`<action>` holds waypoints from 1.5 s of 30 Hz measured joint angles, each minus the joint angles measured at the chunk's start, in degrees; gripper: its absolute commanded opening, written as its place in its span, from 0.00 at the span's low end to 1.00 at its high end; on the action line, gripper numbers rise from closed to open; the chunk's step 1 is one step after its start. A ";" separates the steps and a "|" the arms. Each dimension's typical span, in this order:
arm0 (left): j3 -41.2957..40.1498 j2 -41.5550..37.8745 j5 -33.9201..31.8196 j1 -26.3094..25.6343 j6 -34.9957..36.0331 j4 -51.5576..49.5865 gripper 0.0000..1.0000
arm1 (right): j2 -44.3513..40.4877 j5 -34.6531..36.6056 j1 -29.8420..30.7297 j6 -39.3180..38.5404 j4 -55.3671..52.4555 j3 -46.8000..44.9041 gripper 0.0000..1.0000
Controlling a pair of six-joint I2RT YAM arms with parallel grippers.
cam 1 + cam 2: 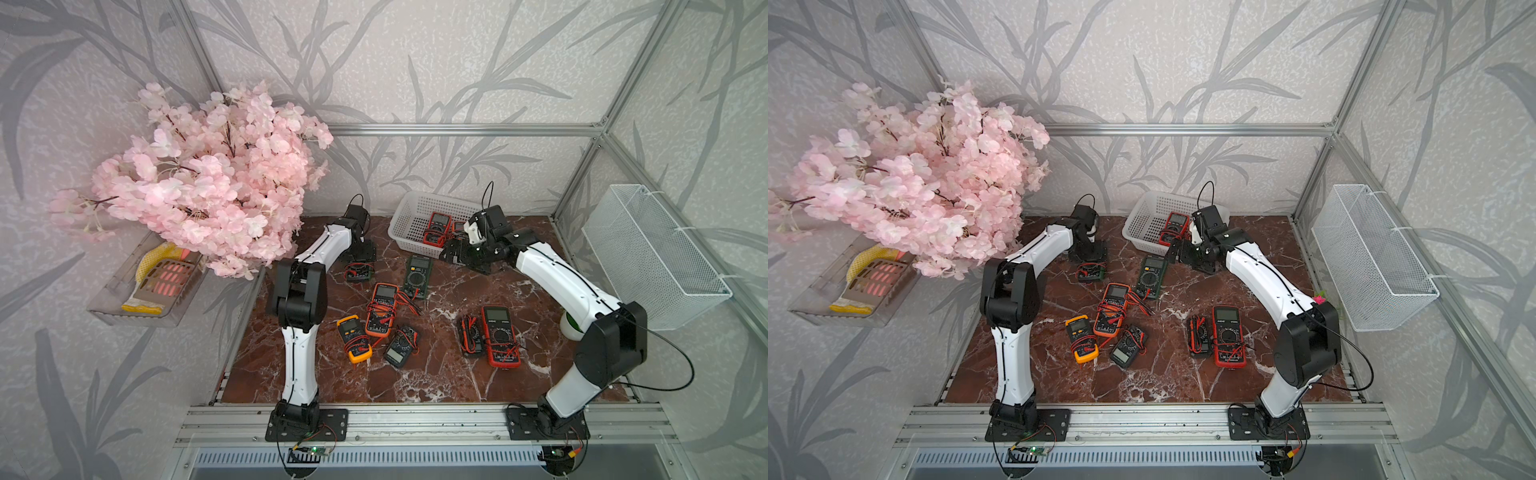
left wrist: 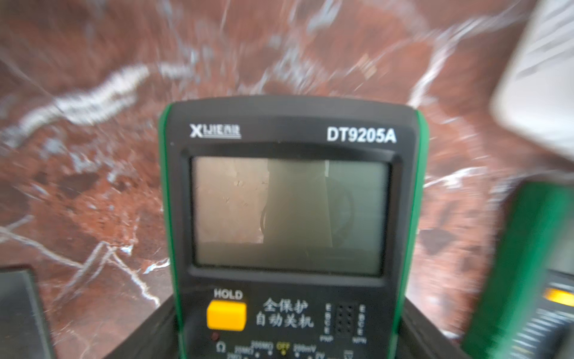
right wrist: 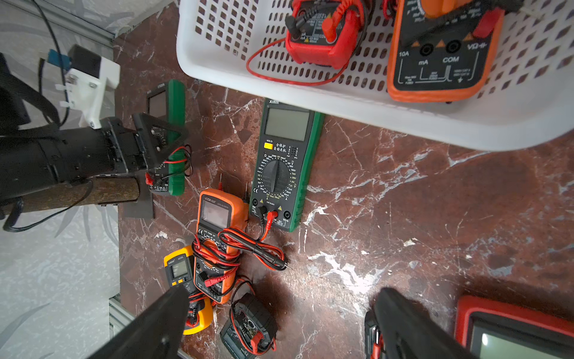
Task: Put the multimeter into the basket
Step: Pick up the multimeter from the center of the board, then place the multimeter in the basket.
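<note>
My left gripper (image 1: pixel 358 262) is shut on a green-cased multimeter (image 1: pixel 358 273) at the back left of the marble table. In the left wrist view that multimeter (image 2: pixel 289 186) fills the middle, with a jaw pressed against each green side. The right wrist view shows the same multimeter (image 3: pixel 175 124) face up. The low white perforated basket (image 1: pixel 401 220) stands at the back centre, to the right of the held meter. A red multimeter (image 1: pixel 438 226) and an orange multimeter (image 3: pixel 441 52) lie in it. My right gripper (image 3: pixel 279 326) is open and empty, just in front of the basket (image 3: pixel 341 102).
Several loose multimeters with leads lie on the table (image 1: pixel 440 374): a long green one (image 1: pixel 417 276), an orange one (image 1: pixel 382 309), a yellow one (image 1: pixel 353 338), a red one (image 1: pixel 500 336). A taller wire-mesh basket (image 1: pixel 652 257) hangs on the right wall. Pink flowers (image 1: pixel 208 178) overhang the back left.
</note>
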 measured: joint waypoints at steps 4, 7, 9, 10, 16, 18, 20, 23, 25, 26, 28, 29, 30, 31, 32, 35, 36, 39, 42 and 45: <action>4.35 -1.68 1.07 -1.03 -0.42 -0.24 0.51 | 0.00 -0.11 -0.37 0.02 0.26 1.03 0.99; 8.52 -1.86 1.79 -2.23 -0.63 -0.59 0.51 | 0.00 -0.24 -0.79 0.09 0.55 1.07 0.99; 11.17 -1.86 2.10 -3.21 -0.63 -1.11 0.51 | 0.00 -0.59 -1.18 0.22 0.63 1.07 0.99; 12.63 -1.86 2.23 -3.76 -0.61 -1.55 0.51 | 0.00 -0.70 -1.44 0.28 0.79 1.09 0.99; 21.40 -1.68 2.86 -7.23 -0.57 -3.41 0.51 | 0.00 -1.18 -2.80 0.74 1.14 1.27 0.99; 24.33 -1.31 2.84 -8.37 -0.55 -3.39 0.51 | 0.00 -1.33 -3.15 0.96 1.18 1.60 0.99; 26.49 -0.79 2.60 -9.31 -0.48 -3.26 0.51 | 0.00 -1.64 -3.48 1.14 1.40 1.86 0.99; 28.44 0.22 2.01 -10.58 -0.35 -2.71 0.51 | 0.00 -2.05 -4.04 1.38 1.70 1.92 0.99; 29.18 1.18 1.68 -11.37 -0.35 -2.01 0.51 | 0.00 -2.19 -4.42 1.42 1.79 1.92 0.99; 29.20 1.60 1.51 -11.72 -0.37 -1.46 0.51 | 0.00 -2.21 -4.66 1.46 1.84 1.92 0.99; 29.24 2.54 1.11 -12.28 -0.42 -0.46 0.51 | 0.00 -2.23 -5.09 1.53 1.92 1.92 0.99; 29.73 3.23 0.87 -12.57 -0.44 -0.20 0.51 | 0.00 -2.25 -5.33 1.53 2.03 1.92 0.99; 30.84 4.39 0.48 -12.81 -0.55 0.09 0.51 | 0.00 -2.29 -5.57 1.53 2.19 1.90 0.99; 31.87 5.35 0.24 -13.05 -0.57 0.46 0.51 | 0.00 -2.38 -5.79 1.53 2.36 1.90 0.99; 33.40 6.73 -0.07 -13.31 -0.59 0.79 0.51 | 0.00 -2.49 -6.05 1.55 2.49 1.84 0.99; 37.44 10.16 -1.62 -14.10 -0.50 1.81 0.51 | -0.07 -2.69 -6.88 1.55 2.78 1.20 0.99; 38.38 11.06 -2.19 -14.29 -0.37 2.12 0.51 | -0.09 -2.73 -7.15 1.55 2.86 0.85 0.99; 39.58 12.81 -4.46 -14.88 0.13 3.80 0.51 | -0.09 -2.86 -8.04 1.55 3.10 -0.24 0.99; 39.60 14.08 -6.58 -15.54 0.59 6.12 0.51 | -0.26 -3.13 -8.68 1.55 3.48 -1.53 0.99; 39.65 15.58 -8.98 -16.28 1.92 8.96 0.52 | -0.76 -3.21 -9.16 1.53 3.69 -2.82 0.99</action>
